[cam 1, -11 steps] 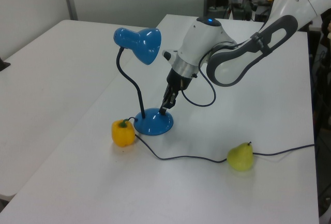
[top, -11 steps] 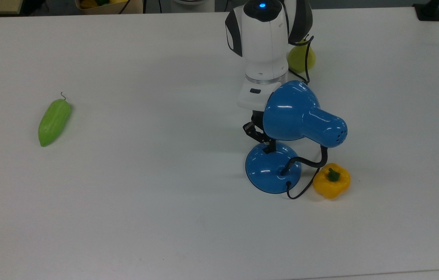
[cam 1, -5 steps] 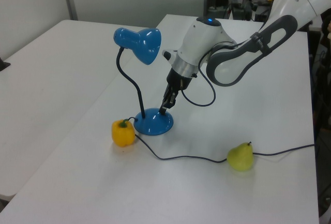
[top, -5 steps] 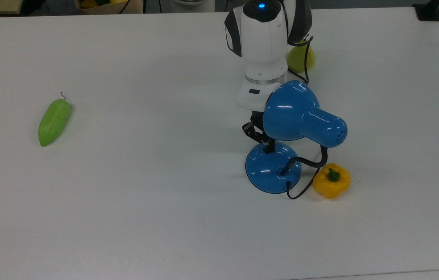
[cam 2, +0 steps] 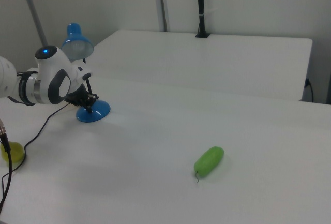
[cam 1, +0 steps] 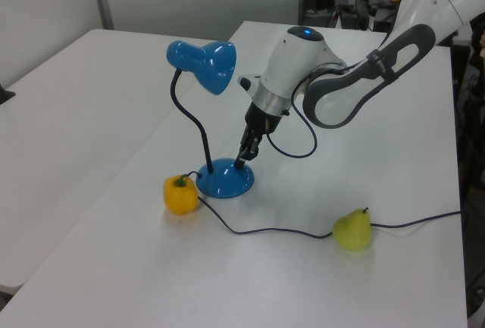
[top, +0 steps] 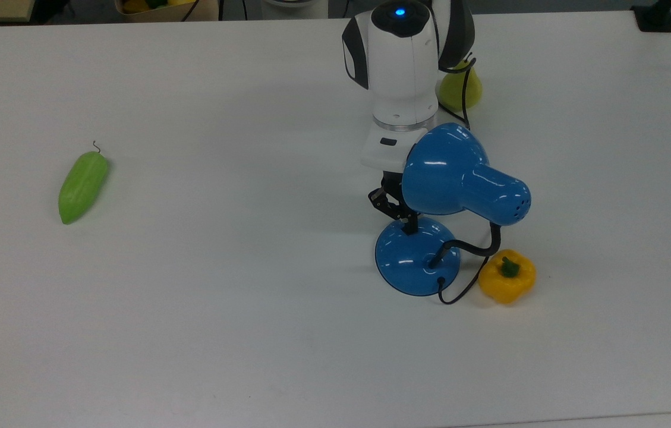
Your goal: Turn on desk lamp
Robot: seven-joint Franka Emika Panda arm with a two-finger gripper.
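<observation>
The desk lamp (top: 454, 172) is glossy blue, with a cone shade, a black gooseneck and a round domed base (top: 412, 261) on the white table. It stands at the left view's centre (cam 1: 223, 180) and at the right view's left (cam 2: 93, 113). My gripper (top: 409, 224) comes down at a slant from the white arm. Its dark fingers are together, with the tip resting on the base's rim on the arm's side (cam 1: 242, 163). The shade hides the upper fingers in the top view. The lamp does not glow.
A yellow bell pepper (top: 506, 276) sits close beside the base, and the black cord (cam 1: 280, 231) runs past it towards a yellow-green pear (cam 1: 352, 229). A green gourd (top: 82, 185) lies far off at the top view's left.
The arm's wrist has barely moved in the top view. The fingertip stays on the lamp base, and the lamp has not moved.
</observation>
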